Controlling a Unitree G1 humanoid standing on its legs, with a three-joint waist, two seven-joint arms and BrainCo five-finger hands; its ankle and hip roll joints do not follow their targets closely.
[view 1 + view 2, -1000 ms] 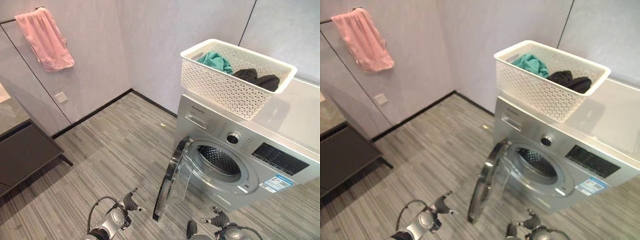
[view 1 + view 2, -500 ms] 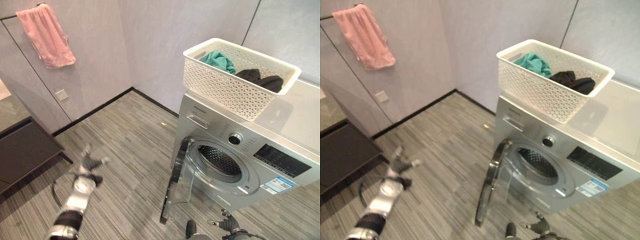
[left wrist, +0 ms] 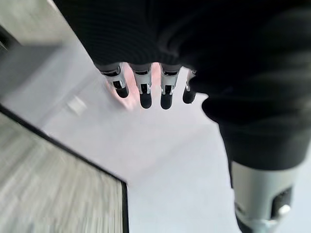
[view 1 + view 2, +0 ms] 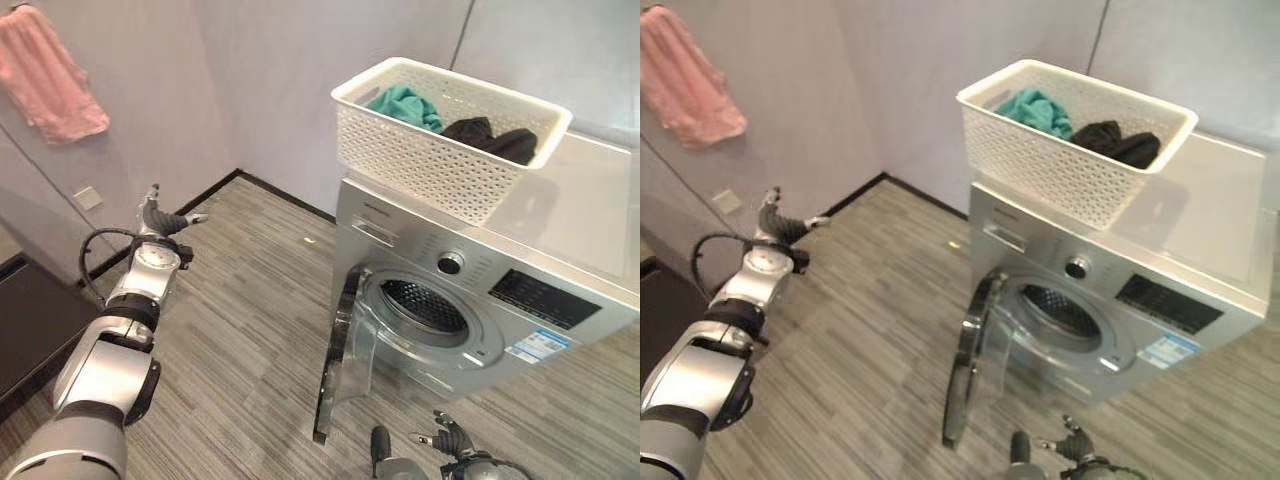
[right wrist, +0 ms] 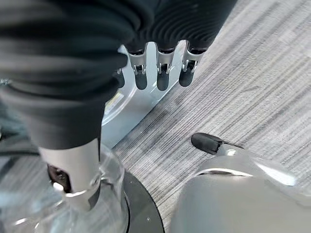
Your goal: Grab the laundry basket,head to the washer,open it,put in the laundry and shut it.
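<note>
Left hand point(image 4: 158, 222) raised at nine o'clock, fingers spread, empty; right hand point(image 4: 447, 440) low, apparently relaxed; washer point(image 4: 470, 310) door point(image 4: 340, 355) open.

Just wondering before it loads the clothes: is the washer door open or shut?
Open. The washer door is swung out to the side, baring the drum. The clothes are in the laundry basket on top.

Washer point(image 4: 480, 300) front sticker point(image 4: 533, 346): print too small to read.
Washer drawer lettering: unreadable.
Control panel point(image 4: 543, 298): dark, nothing legible.
</note>
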